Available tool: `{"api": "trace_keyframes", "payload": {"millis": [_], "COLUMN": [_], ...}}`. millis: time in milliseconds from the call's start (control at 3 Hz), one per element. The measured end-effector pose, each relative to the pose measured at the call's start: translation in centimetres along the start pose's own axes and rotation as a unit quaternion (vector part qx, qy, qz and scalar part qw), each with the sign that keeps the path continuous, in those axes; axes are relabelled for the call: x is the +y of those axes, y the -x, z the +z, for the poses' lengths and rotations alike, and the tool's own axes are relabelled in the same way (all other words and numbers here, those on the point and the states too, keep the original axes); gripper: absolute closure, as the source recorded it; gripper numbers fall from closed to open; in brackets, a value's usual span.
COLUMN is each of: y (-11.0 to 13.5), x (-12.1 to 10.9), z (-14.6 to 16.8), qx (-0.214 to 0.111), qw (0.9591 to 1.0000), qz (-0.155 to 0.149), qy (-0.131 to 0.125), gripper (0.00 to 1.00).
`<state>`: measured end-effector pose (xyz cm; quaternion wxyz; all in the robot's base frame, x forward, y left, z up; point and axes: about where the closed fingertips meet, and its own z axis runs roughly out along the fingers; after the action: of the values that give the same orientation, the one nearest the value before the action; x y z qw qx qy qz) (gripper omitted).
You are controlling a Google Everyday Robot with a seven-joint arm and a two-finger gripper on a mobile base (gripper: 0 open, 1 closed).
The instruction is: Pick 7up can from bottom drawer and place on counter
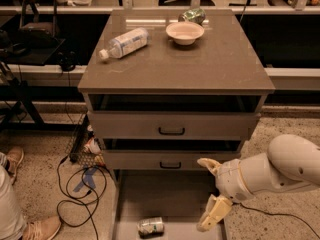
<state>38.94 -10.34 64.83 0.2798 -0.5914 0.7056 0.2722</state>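
The 7up can lies on its side on the floor of the bottom drawer, which is pulled out, near its front left. My gripper is open, its two pale fingers spread apart, and it hangs over the drawer's right side, to the right of the can and a little above it, not touching it. The counter is the grey-brown top of the cabinet above.
On the counter lie a clear plastic bottle at the left, a pale bowl at the back and a dark green can behind it. Two shallower drawers stand slightly open. Cables and a person's shoe are on the floor at left.
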Motion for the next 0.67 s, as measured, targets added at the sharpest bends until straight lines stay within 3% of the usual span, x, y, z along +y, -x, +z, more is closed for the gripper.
{"api": "trace_keyframes", "payload": {"millis": [333, 667], "y": [0.1, -1.2], "x": [0.0, -0.7], "z": [-0.1, 1.0], "qx": [0.000, 0.012], "qw": [1.0000, 0.9998], "qz": [-0.001, 0.002], "qy": [0.001, -0.014], "gripper": [0.00, 0.00]}}
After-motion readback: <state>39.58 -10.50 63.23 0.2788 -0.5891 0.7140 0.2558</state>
